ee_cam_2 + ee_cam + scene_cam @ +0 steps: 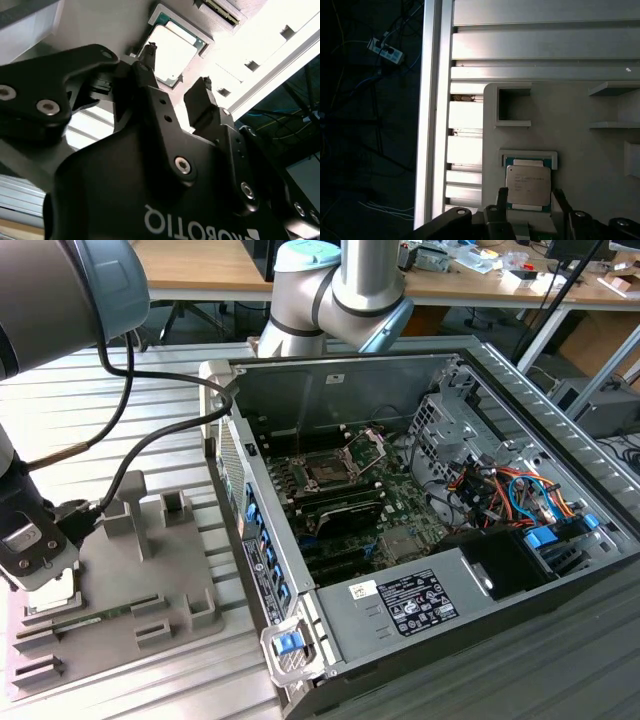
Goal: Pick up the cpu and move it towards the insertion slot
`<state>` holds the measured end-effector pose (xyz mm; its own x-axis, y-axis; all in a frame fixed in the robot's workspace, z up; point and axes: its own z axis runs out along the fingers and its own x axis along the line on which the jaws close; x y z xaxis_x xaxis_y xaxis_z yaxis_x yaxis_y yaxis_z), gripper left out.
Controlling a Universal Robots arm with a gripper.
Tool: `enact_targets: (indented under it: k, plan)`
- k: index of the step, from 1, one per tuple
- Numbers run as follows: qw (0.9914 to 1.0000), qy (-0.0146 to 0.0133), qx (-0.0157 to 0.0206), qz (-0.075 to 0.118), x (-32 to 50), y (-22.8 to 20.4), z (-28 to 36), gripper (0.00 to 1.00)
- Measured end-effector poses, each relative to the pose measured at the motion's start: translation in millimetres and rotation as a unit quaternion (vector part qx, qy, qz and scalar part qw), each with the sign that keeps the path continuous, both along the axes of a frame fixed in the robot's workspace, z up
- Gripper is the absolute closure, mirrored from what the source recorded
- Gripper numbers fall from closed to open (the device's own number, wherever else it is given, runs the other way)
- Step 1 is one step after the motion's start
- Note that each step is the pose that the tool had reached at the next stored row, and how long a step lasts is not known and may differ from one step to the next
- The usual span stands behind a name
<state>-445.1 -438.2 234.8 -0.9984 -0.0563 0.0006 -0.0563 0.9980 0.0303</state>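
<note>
tool (pixel 177 67): black two-finger unit, closest thing in both wrist views. Jaws stand apart, about as wide as the chip below them. Nothing held.
fingers (pixel 502 196): one tip at each of two opposite sides of the cpu, low over it. Touching it or just clear, cannot tell.
cpu (pixel 528 185): flat square chip, silvery top up, thin green rim showing. Sits inside a raised-lip square recess of the tray, directly under the tool.
tray (pixel 580 110): grey plastic with several recesses and upright blocks. The cpu's recess is near one tray edge.
memory stick (pixel 90 618): long, thin, green. Lies in a tray groove just beside the tool in the exterior view.
surface (pixel 520 50): slatted aluminium. Carries the tray and the computer case side by side.
arm (pixel 50 300): grey and blue, reaches over the tray on the exterior view's left, black cables trailing from its wrist.
computer case (pixel 330 390): side panel off, lying open, to the exterior view's right of the tray and just beside it.
motherboard (pixel 405 532): green, on the case floor, with long black memory slots across it.
insertion slot (pixel 327 472): square dark socket in a silver frame, load plate (pixel 366 448) hinged up. Well apart from the cpu and the tool.
desks (pixel 200 265): wooden, cluttered, behind the surface.
</note>
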Motion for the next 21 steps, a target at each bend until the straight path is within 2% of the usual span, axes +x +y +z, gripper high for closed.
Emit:
enact_targets:
  k: [2,3,4,6,7,21]
  plan:
    - [1.0,0.0,0.0,0.0,0.0,0.0,0.0,0.4]
    - [1.0,0.0,0.0,0.0,0.0,0.0,0.0,0.4]
    - [1.0,0.0,0.0,0.0,0.0,0.0,-0.1,0.22]
    - [1.0,0.0,0.0,0.0,0.0,0.0,-0.1,0.22]
    - [1.0,0.0,0.0,0.0,0.0,0.0,-0.1,0.16]
    - [1.0,0.0,0.0,0.0,0.0,0.0,-2.0,0.16]
